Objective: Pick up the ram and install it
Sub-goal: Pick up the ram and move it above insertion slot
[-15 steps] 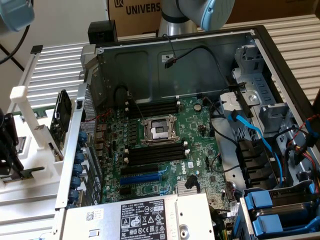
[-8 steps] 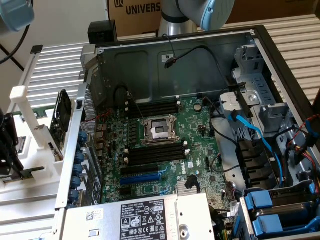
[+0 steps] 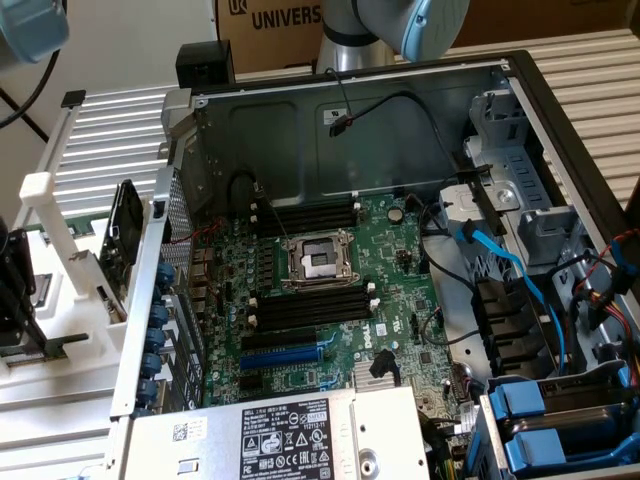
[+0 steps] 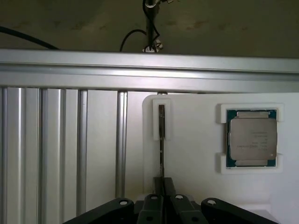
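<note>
Closed the pincer (image 4: 163, 189) on the ram (image 4: 161, 149), to judge by both inner fingers (image 4: 154, 201) drawn together against the thin board. Held it edge-on and upright, gripped at the near end, probably to keep the long stick straight and spare the chips. Had the far end seated in a narrow slot of the white tray (image 4: 196, 158), close along one tray edge, so not yet lifted clear as far as could be told. Stood well apart from the CPU (image 4: 252, 137), nested in its own recess toward the tray's opposite edge and hemmed by raised lips, likely against sliding. Lay alongside a ribbed aluminium plate (image 4: 56, 154) just off the tray's edge, with a grey rail (image 4: 140, 70) crossing beyond the far edge and a black cable (image 4: 133, 36) hanging past it. Found nothing resting against the stick itself. Saw, in the exterior view, the open case (image 3: 400, 130) on its side, with the motherboard (image 3: 400, 300) facing up. Made out long black memory slots (image 3: 310, 310) on both sides of the CPU socket (image 3: 315, 262), seemingly bare. Judged the perforated case wall (image 3: 175, 260), between tray and board, as the main obstacle, along with blue and black cables (image 3: 505, 265) near the board's edge on the exterior view's right and a blue slot (image 3: 285, 353) just beside the lower bank.
</note>
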Robot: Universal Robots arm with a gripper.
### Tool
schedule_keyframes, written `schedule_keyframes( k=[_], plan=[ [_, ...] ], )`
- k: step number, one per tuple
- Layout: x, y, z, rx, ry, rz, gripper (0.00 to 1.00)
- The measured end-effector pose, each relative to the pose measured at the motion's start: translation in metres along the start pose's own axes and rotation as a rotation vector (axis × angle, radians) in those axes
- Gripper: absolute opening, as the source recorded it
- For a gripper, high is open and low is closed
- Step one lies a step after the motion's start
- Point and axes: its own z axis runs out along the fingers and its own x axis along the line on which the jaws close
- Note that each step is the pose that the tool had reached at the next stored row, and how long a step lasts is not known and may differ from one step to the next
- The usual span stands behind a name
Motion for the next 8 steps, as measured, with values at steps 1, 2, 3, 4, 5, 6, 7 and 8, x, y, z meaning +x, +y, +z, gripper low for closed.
schedule_keyframes(
  k=[1, 2, 3, 4, 5, 6, 7, 8],
  plan=[
    [0.0000, 0.0000, 0.0000, 0.0000, 0.0000, 0.000, 0.12],
    [0.0000, 0.0000, 0.0000, 0.0000, 0.0000, 0.000, 0.12],
    [0.0000, 0.0000, 0.0000, 0.0000, 0.0000, 0.000, 0.12],
    [0.0000, 0.0000, 0.0000, 0.0000, 0.0000, 0.000, 0.12],
    [0.0000, 0.0000, 0.0000, 0.0000, -0.0001, 0.000, 0.12],
    [0.0004, 0.0000, 0.0001, 0.0003, -0.0037, 0.000, 0.12],
    [0.0007, 0.0000, -0.0002, 0.0004, -0.0084, 0.000, 0.12],
    [0.0011, 0.0000, -0.0010, 0.0004, -0.0124, 0.000, 0.12]
  ],
)
